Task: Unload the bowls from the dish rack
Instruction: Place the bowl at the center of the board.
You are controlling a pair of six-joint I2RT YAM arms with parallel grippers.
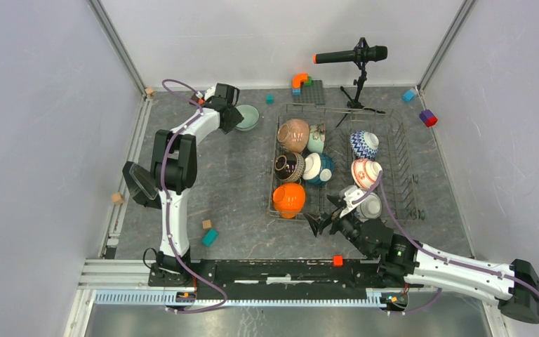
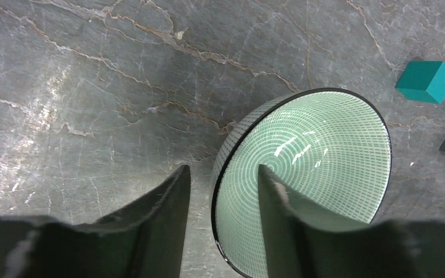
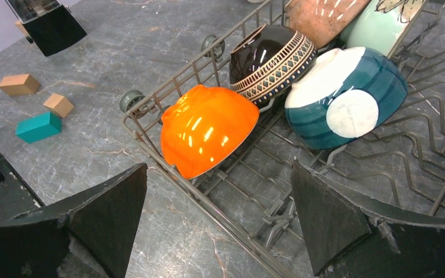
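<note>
A pale green bowl (image 1: 248, 117) (image 2: 318, 162) stands upright on the table at the far left, outside the dish rack (image 1: 400, 161). My left gripper (image 1: 233, 116) (image 2: 223, 169) is open astride the bowl's near rim, one finger inside and the other outside with a gap. The rack holds several bowls: orange (image 1: 289, 199) (image 3: 208, 130), dark striped (image 1: 289, 167) (image 3: 272, 55), teal (image 1: 319, 168) (image 3: 342, 95), brown speckled (image 1: 294, 135), blue-white zigzag (image 1: 364, 144), red-white (image 1: 366, 173). My right gripper (image 1: 326, 213) (image 3: 219, 168) hangs wide open over the rack's near-left corner (image 3: 220, 208), just short of the orange bowl.
A microphone on a tripod (image 1: 351, 55) stands behind the rack. A grey building plate (image 1: 312, 91) lies at the back. Small blocks (image 1: 210, 237) sit near the left arm and at the back right (image 1: 428, 118). A teal block (image 2: 426, 81) lies beyond the green bowl.
</note>
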